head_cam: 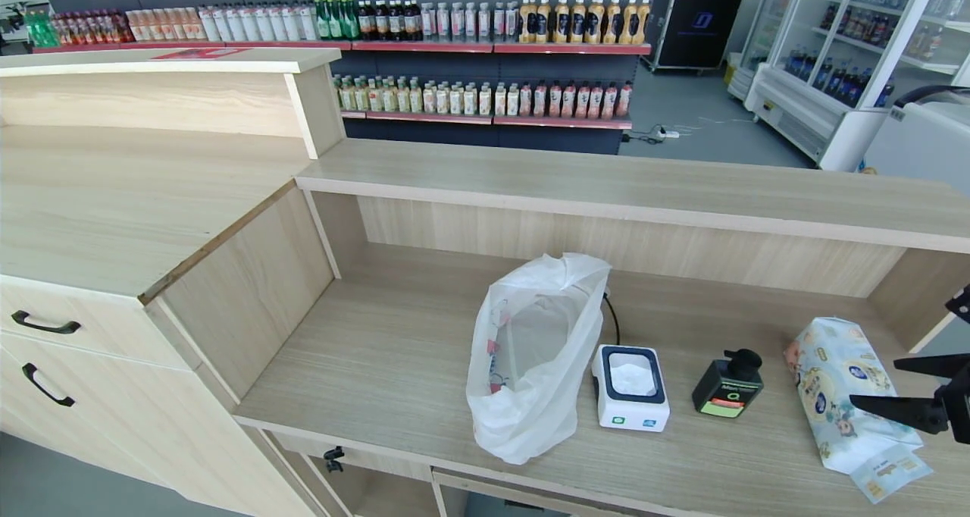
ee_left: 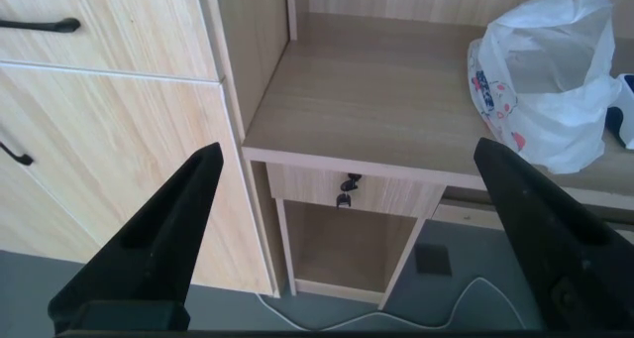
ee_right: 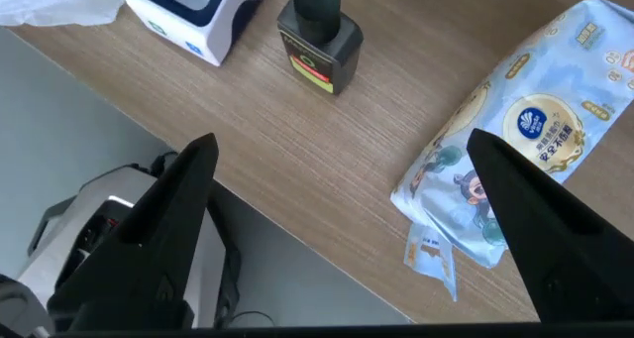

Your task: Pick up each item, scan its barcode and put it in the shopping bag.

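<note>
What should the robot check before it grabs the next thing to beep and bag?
1. The right pincer is open: ok.
2. The light blue printed soft pack lies free on the wooden counter, close to that pincer: ok.
3. The white box-shaped scanner has its window uncovered: ok.
4. The white plastic shopping bag stands with its mouth open: ok.
5. Where the pack's barcode sits: cannot tell.

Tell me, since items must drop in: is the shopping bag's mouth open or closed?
Open. The shopping bag stands on the counter beside the scanner, its mouth spread wide and its inside showing.
</note>
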Robot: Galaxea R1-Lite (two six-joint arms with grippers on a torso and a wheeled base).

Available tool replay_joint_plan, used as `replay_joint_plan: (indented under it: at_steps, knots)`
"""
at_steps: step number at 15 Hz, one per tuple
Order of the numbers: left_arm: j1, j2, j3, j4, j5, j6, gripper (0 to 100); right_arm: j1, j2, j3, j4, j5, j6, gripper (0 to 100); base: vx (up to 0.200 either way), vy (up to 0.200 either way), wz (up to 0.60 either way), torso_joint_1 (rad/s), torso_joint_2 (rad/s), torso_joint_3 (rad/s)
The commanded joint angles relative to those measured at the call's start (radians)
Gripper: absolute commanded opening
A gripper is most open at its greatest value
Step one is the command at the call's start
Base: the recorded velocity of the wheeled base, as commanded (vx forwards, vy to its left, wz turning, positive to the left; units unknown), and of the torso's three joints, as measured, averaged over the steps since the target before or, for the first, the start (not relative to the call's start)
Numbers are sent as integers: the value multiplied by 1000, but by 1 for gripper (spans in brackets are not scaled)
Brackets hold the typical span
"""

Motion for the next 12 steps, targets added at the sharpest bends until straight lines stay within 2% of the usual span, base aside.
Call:
replay_joint_plan:
  at_steps: [1,9,12]
  knots:
    - [0,1,0,0,0,0,100,-12,58,-13,0,4,-9,100,0,0,0,0,0,0]
    - [0,1,0,0,0,0,100,-1,156,16,0,5,-156,100,0,0,0,0,0,0]
    - [0,1,0,0,0,0,100,-1,205,5,-9,53,-211,100,0,0,0,0,0,0]
